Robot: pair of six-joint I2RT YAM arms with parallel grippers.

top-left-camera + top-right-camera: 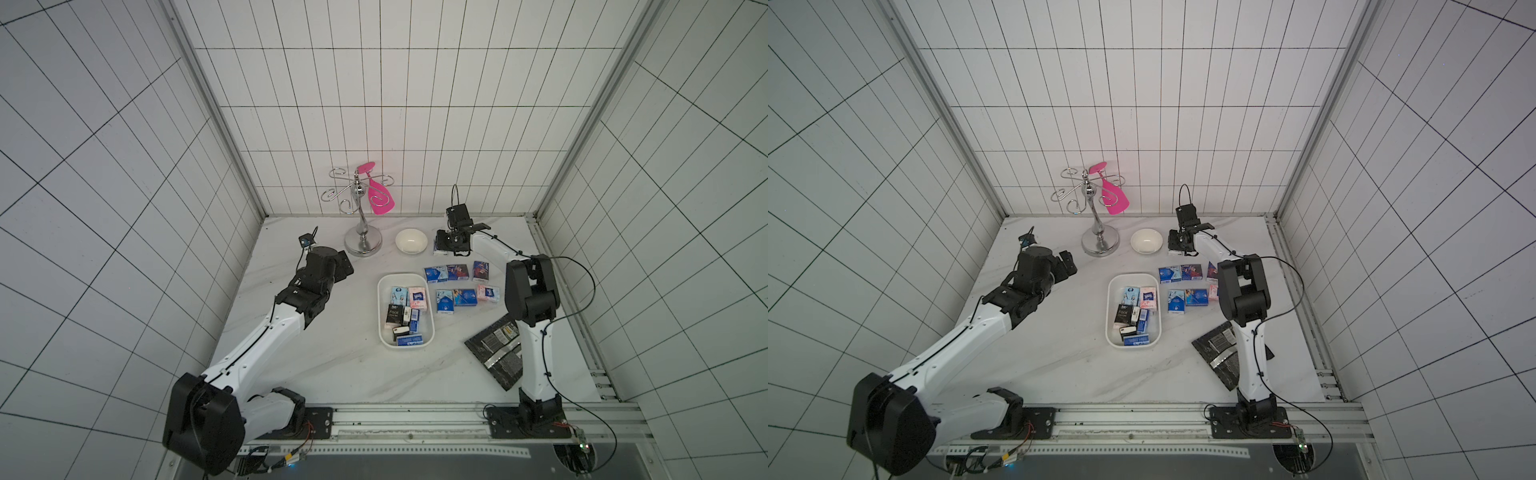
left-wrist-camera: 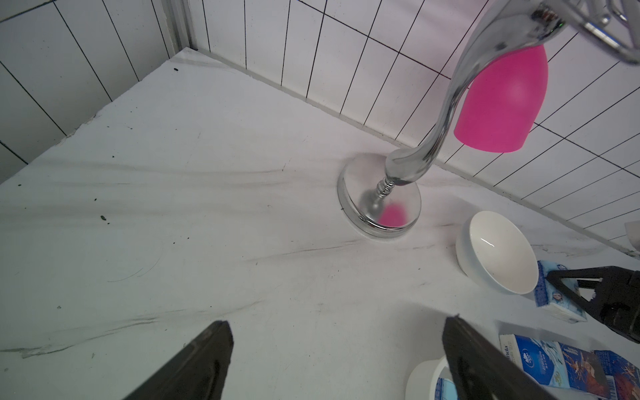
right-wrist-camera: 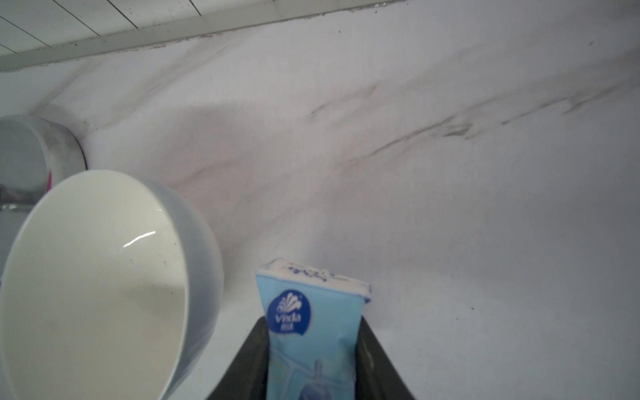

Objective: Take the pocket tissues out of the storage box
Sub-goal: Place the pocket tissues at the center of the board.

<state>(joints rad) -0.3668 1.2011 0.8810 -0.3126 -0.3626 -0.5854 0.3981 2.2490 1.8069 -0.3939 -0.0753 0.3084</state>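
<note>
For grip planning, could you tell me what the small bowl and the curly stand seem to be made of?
The bowl looks like glazed ceramic, possibly hard plastic: glossy white with a sharp highlight. The stand seems polished chromed metal: it mirrors the pink cup.

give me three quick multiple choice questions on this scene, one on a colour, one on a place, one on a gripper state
1. The cup hanging on the metal stand is:
A green
B pink
C black

2. The light blue packet in the right gripper is:
A beside the white bowl
B under the stand
C inside the cup

3. The left gripper is:
A shut on a packet
B shut on the bowl
C open and empty

1 B: it shows bright pink in the left wrist view.
2 A: the right wrist view shows the bowl right next to it.
3 C: its jaws stand wide apart with nothing between them.
</note>
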